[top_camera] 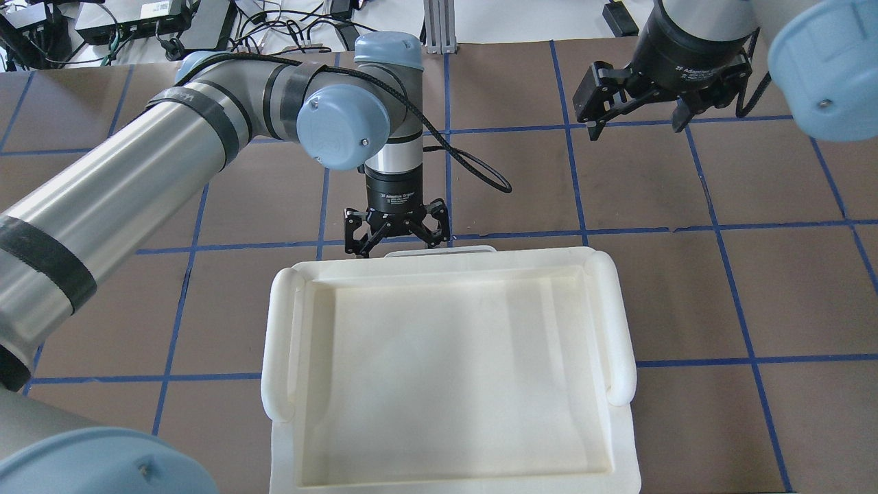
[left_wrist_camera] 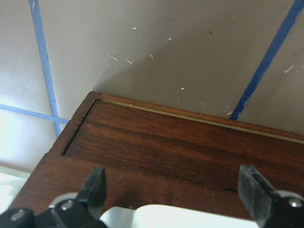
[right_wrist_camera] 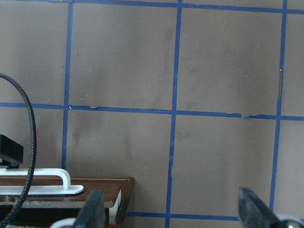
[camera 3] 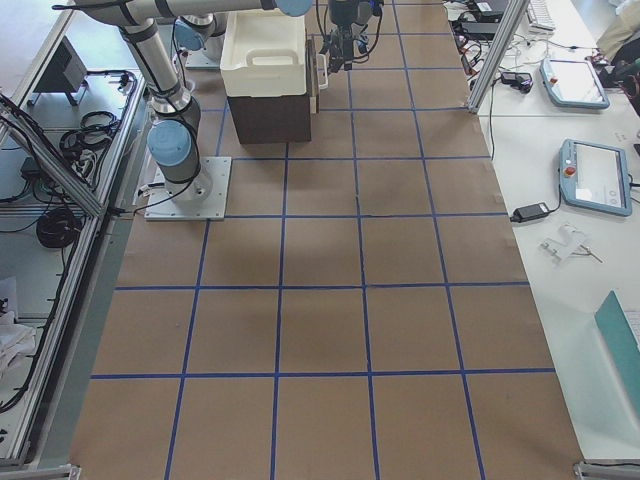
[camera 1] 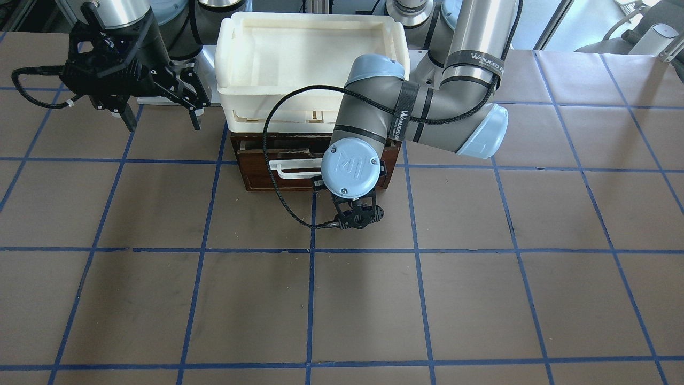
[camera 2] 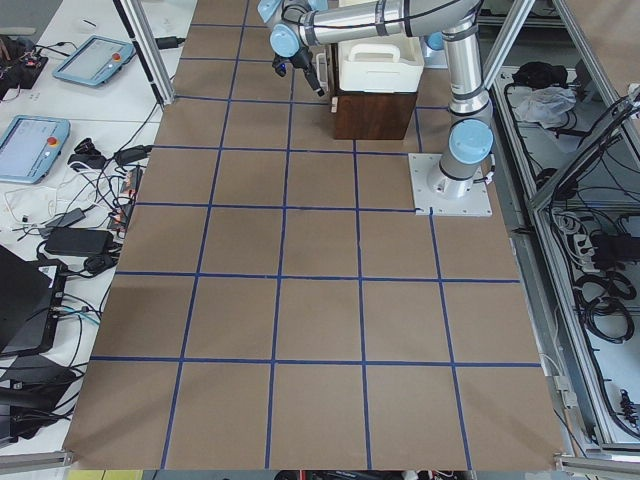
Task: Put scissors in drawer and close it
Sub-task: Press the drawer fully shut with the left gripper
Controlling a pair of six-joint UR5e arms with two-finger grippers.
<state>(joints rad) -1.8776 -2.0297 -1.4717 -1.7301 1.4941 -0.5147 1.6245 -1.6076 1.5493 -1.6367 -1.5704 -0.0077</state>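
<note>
Table (camera 1: 481, 267) carries a single cream tray (top_camera: 617, 322). Under it the drawer (camera 1: 256, 174) sits slightly out, its long axis across the table, with the front and white bar handle (camera 1: 291, 170) facing away from the robot. Left gripper (left_wrist_camera: 174, 184) points down over that front, jaws spread wide and empty, with the handle between the fingers; right gripper (camera 1: 163, 125) hangs well off to the side, also wide open and holding nothing.
</note>
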